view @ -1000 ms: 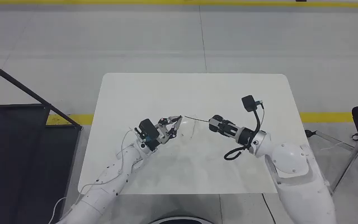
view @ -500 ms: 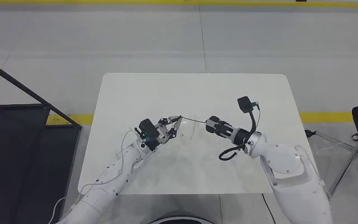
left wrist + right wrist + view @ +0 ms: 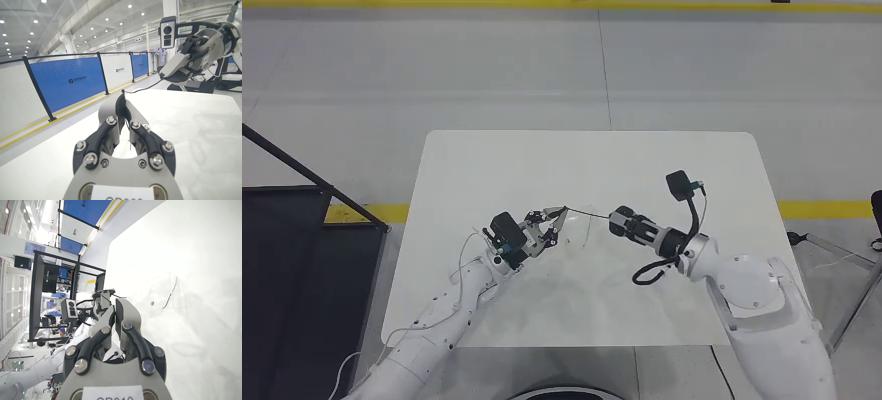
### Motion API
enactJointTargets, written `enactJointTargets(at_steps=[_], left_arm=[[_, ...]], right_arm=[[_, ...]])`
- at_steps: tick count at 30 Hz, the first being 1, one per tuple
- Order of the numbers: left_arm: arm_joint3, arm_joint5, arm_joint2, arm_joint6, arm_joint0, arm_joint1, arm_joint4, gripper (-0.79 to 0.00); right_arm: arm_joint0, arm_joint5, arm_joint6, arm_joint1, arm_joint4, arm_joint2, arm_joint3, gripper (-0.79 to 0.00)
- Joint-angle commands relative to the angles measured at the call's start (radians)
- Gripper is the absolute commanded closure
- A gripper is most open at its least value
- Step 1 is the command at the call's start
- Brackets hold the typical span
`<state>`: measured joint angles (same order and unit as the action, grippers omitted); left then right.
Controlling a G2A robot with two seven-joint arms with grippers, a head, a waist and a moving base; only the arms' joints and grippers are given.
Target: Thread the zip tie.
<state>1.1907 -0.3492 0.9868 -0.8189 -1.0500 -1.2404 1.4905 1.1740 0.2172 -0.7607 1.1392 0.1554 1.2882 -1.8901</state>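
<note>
A thin black zip tie (image 3: 587,213) hangs in the air above the white table (image 3: 692,170), stretched between both grippers. My left gripper (image 3: 560,211) is shut on one end; in the left wrist view its tips (image 3: 123,94) pinch the tie, and a short tail pokes out lower between the fingers (image 3: 130,121). The strap (image 3: 145,88) runs on to my right gripper (image 3: 163,74), which is shut on the other end. In the right wrist view the closed right gripper (image 3: 115,302) faces the left gripper (image 3: 102,293) close by.
A clear plastic box (image 3: 160,283) lies on the table under the grippers, with a loose black zip tie (image 3: 171,294) in it. The same box shows faintly from above (image 3: 580,238). Bare tabletop surrounds both arms.
The right gripper has shifted a little to the left, toward the left gripper, shortening the gap between them. The left arm has stayed in place.
</note>
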Motion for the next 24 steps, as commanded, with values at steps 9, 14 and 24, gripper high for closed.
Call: enactJointTargets(at_steps=[9, 14, 24], left_arm=[[0.0, 0.0, 0.0, 0.0, 0.0, 0.0, 0.0, 0.0], [0.0, 0.0, 0.0, 0.0, 0.0, 0.0, 0.0, 0.0], [0.0, 0.0, 0.0, 0.0, 0.0, 0.0, 0.0, 0.0]], right_arm=[[-0.012, 0.013, 0.007, 0.0, -0.004, -0.013, 0.006, 0.0], [-0.012, 0.0, 0.013, 0.001, -0.018, -0.016, 0.006, 0.0], [0.008, -0.065, 0.021, -0.002, -0.054, -0.002, 0.005, 0.0]])
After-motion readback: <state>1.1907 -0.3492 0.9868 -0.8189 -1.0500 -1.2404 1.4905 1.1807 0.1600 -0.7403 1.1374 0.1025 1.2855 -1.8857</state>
